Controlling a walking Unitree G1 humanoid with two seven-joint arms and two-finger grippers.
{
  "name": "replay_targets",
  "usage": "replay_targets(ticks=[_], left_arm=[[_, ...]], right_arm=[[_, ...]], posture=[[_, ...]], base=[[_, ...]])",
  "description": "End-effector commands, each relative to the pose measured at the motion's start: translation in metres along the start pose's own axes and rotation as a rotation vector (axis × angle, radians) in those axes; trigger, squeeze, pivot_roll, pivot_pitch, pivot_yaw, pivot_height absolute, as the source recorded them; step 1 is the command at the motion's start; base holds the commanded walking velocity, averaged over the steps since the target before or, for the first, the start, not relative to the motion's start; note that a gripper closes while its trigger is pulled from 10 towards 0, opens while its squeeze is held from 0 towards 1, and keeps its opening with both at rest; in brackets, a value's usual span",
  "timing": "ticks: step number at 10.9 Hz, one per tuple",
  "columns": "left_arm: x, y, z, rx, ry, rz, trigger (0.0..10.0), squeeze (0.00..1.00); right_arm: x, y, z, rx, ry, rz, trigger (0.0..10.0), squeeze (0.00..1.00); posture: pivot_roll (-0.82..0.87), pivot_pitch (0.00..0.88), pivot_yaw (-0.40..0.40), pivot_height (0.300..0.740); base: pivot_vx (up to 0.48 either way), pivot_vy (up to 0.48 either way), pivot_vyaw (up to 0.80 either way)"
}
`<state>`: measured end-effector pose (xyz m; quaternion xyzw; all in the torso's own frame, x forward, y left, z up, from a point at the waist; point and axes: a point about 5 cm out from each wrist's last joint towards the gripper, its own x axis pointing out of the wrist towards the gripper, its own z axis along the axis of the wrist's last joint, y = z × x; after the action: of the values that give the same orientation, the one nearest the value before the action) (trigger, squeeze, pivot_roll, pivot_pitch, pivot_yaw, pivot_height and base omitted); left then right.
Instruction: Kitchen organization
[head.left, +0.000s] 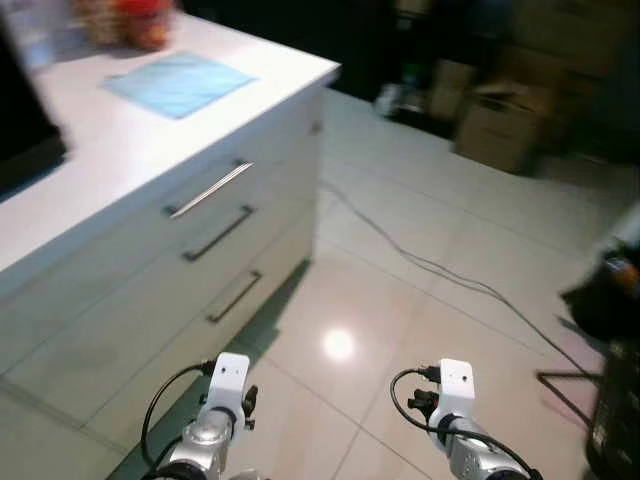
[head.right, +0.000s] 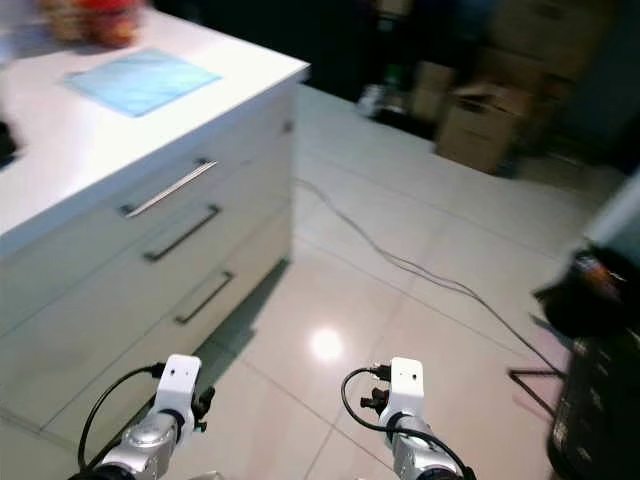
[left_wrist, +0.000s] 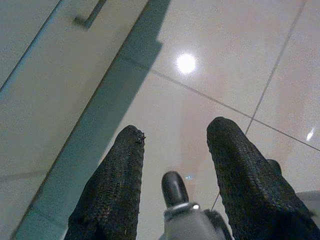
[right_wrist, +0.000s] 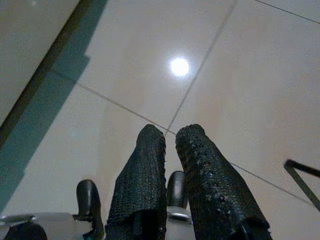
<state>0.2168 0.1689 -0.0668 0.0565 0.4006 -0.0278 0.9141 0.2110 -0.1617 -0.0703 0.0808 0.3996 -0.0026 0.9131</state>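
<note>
**Both hands idle over the floor, counter ahead to the left**

The left hand (left_wrist: 172, 150) hangs low over the pale tiled floor (head.left: 420, 300), its two black fingers (left_wrist: 112, 190) spread wide with nothing between them; the right hand (right_wrist: 170, 145) hangs beside it, fingers nearly closed and holding nothing; the white counter (head.left: 120, 150) stands ahead of and to the left of the left hand, its drawer front just beside that hand.

The step looks like an approach, with no sorting begun; to do it well the robot should probably square up to the counter before lifting either hand, and step clear of the black cable (head.left: 420, 262) trailing across the floor ahead of the right hand.

On the counter, well beyond the left hand, lie a light blue cloth (head.left: 178, 82) and a blurred red and orange heap (head.left: 130, 22), too smeared to name; the three drawers (head.left: 215, 235) are shut, contents hidden; cardboard boxes (head.left: 500, 125) sit far ahead of the right hand, contents unclear.
</note>
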Motion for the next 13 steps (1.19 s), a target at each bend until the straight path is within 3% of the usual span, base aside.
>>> replay_targets(ticks=[1, 13], left_arm=[[-0.0005, -0.0007, -0.0034, -0.012, 0.016, -0.008, 10.0, 0.00], [-0.0020, -0.0028, -0.0094, 0.014, 0.027, -0.027, 10.0, 0.00]], right_arm=[[0.0003, 0.0010, 0.0008, -0.005, 0.000, 0.008, 10.0, 0.00], [-0.0001, 0.0039, -0.0032, -0.011, 0.018, 0.030, 10.0, 0.00]], posture=[[-0.01, 0.020, -0.026, 0.740], [0.00, 0.001, -0.019, 0.740]], base=[[0.000, 0.000, 0.80], [0.000, 0.000, 0.80]])
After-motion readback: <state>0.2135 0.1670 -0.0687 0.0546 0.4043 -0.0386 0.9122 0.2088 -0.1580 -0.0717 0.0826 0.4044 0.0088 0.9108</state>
